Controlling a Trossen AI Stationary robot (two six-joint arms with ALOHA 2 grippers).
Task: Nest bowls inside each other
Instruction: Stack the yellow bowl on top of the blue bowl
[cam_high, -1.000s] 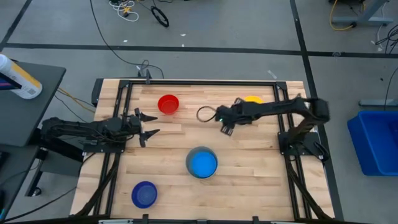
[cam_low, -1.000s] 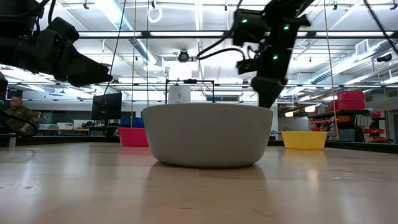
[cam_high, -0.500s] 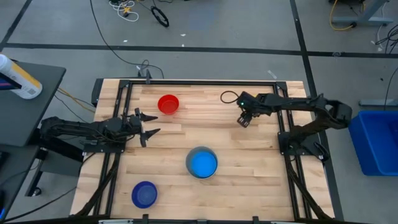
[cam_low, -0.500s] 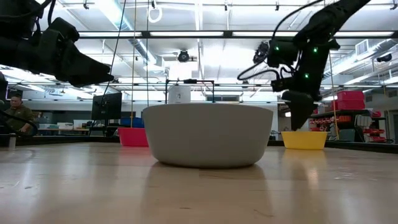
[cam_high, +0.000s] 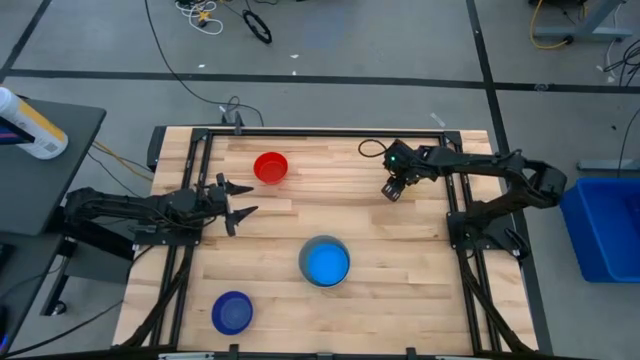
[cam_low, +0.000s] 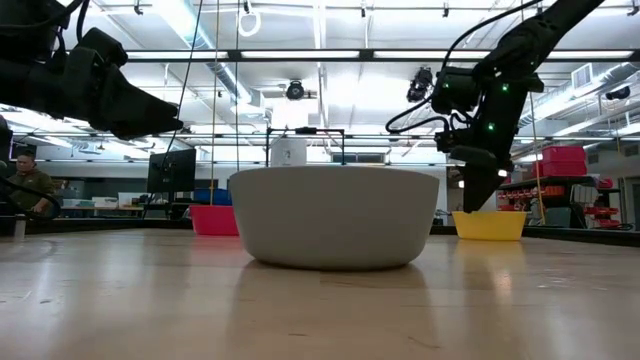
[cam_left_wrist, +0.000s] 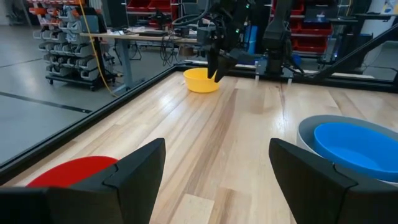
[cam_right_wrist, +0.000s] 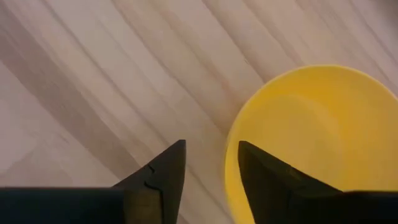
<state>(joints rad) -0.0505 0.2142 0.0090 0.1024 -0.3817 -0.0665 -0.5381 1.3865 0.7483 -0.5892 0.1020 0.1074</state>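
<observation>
From above, the right claw (cam_high: 393, 190) has swung back from mid-desk to the far right part of the desk (cam_high: 280, 225), covering the yellow bowl there; the left claw (cam_high: 238, 200) waits unmoved at the left, fingers spread wide, near the red bowl (cam_high: 270, 167). The light blue bowl (cam_high: 326, 263) already sits inside the grey bowl (cam_high: 305, 250) at centre, and the dark blue bowl (cam_high: 232, 312) stands alone at the near left. At desk height, the right claw now hangs over the yellow bowl (cam_low: 489, 224), lower than before. The left wrist camera shows the same approach from across the desk. The right wrist camera shows the claw's fingers (cam_right_wrist: 163, 169) narrowing astride the yellow rim, not yet gripping; the yellow bowl looks like the next to be nested.
</observation>
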